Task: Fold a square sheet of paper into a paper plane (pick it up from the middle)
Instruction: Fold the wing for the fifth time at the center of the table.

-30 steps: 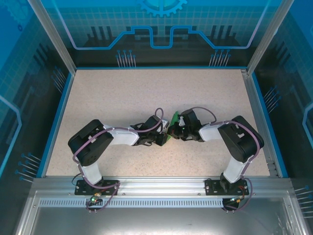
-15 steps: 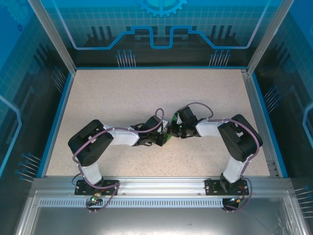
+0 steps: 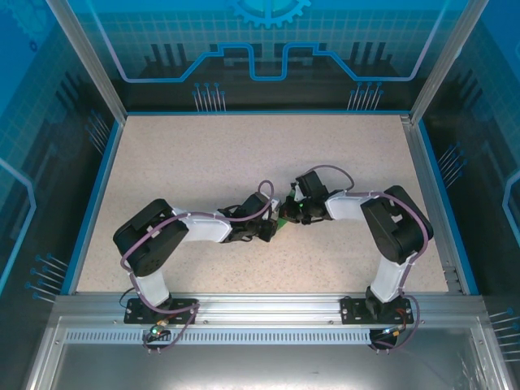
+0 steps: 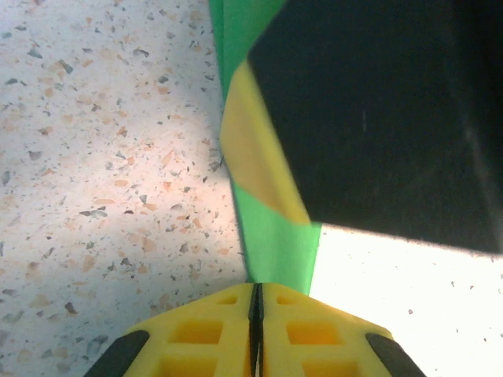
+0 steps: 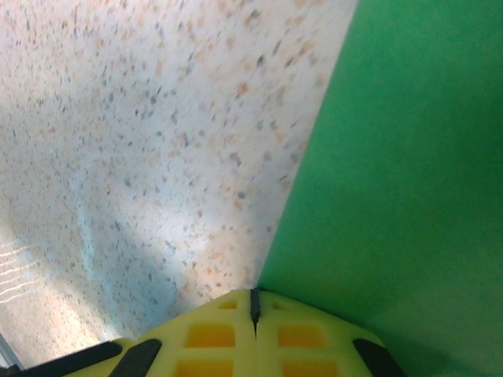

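**Green sheet of paper between both grippers**

Left gripper has its yellow pads slightly apart at the paper, a narrow strip running out from between them. Right gripper is closed, the paper's edge meeting its seam; whether it pinches I cannot tell. One right finger lies over the strip. From above, both tips meet near the middle of the speckled table.

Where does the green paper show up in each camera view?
Top external: green paper, a small sliver just below centre.
Left wrist: paper, a strip running down the middle.
Right wrist: paper, covering the right half.
Shared landmark: speckled table.
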You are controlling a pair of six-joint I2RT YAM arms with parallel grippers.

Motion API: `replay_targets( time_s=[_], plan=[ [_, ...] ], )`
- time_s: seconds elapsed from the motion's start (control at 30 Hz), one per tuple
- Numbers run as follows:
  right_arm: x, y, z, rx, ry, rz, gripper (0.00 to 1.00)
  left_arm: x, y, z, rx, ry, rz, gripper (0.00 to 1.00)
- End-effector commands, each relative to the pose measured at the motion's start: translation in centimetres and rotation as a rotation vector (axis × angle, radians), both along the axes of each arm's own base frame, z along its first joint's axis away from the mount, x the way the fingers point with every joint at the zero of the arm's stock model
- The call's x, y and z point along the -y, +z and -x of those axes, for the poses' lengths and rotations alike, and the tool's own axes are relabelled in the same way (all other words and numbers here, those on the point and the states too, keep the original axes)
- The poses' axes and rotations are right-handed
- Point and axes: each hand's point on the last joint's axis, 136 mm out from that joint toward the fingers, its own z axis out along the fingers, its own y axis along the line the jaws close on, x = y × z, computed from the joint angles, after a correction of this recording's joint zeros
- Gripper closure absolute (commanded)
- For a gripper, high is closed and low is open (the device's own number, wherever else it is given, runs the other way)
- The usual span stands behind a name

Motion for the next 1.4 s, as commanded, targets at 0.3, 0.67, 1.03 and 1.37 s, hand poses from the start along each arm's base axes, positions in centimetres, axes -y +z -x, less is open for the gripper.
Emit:
replay_targets(
  time_s=[0.3,0.67,1.03,1.37],
  plan=[
    [4.9,-2.0,-5.5,0.032,-0.142,0.104,1.0,-7.3,-6.2,5.1,-0.192,0.023,-0.325,0.89],
    [2.9,-1.5,-2.2,-0.013,-0.085,-0.023,1.0,-2.8,3.5,1.3,-0.063,0.064,-0.06,0.88],
    [0.7,0.0,1.2,-0.035,-0.038,-0.12,1.0,1.4,5.3,-0.7,-0.127,0.023,0.178,0.87],
    [0.1,0.1,2.3,-0.05,-0.032,-0.152,1.0,2.6,1.8,0.1,-0.223,-0.019,0.19,0.88]
  ],
)
